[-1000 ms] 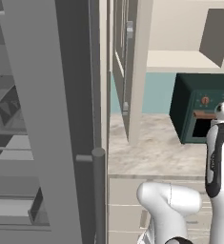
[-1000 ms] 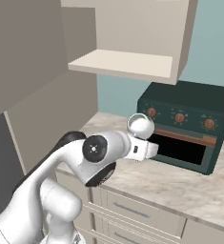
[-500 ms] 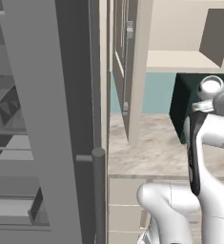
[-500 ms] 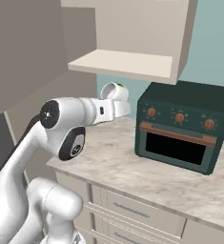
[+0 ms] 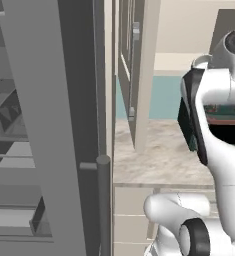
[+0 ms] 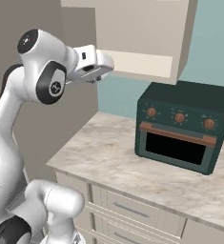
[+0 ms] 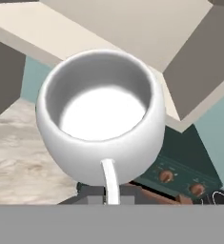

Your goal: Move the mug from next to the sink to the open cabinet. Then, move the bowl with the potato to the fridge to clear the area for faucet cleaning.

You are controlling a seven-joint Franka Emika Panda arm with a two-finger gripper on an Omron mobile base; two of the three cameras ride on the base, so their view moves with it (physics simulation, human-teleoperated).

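Arm raised high, we see our end effector (image 7: 111, 193) clamped on the mug (image 7: 102, 116) before the open cabinet (image 6: 147, 40); toaster oven (image 6: 182, 126) sits right on the table (image 6: 113, 162).

A dark green toaster oven (image 6: 182, 126) stands on the marble counter (image 6: 118, 162), toward the far right, its back near the teal wall (image 6: 213, 52). Its front carries three copper knobs (image 6: 179, 117) in a row above a copper handle bar (image 6: 178, 134) and a black glass door (image 6: 173, 147). Below the counter's near edge sit cream drawers (image 6: 132, 212) with slim metal pulls. In the left base view the counter (image 5: 159, 155) runs toward the teal wall (image 5: 156, 97), and a cream cabinet door (image 5: 136, 75) stands open over its left end. In the hand view two of the oven's knobs (image 7: 167, 176) show at the lower right, with the counter (image 7: 13, 157) at the left.
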